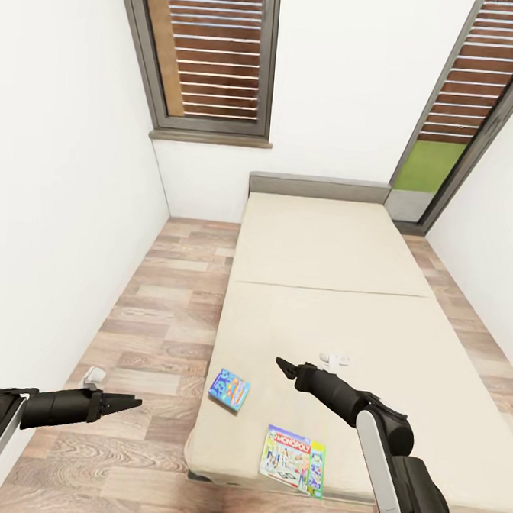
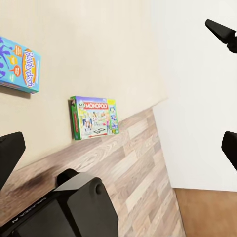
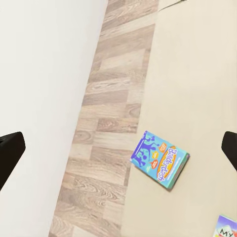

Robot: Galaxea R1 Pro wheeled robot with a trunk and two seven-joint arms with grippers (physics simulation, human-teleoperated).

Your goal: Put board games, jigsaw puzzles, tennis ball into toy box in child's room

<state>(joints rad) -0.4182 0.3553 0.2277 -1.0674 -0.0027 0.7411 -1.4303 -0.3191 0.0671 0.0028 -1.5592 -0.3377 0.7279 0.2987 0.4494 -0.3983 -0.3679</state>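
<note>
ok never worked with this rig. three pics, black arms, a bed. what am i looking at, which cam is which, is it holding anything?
It is a simulated wheeled robot with two arms, driven remotely by a person. The large picture comes from its head camera, looking down over both arms. The left gripper hangs over the wood floor beside the bed; the right gripper reaches over the mattress. The two smaller pictures come from cameras mounted near each gripper, looking out between the fingers, whose black tips show at the picture edges.

Two board games lie flat near the bed's foot: a blue Balderdash box by the left edge, and a Monopoly box at the near edge. The left wrist camera sees both; the right wrist camera sees the blue box and a corner of the Monopoly one.

Both grippers look open, and neither holds anything.
</note>
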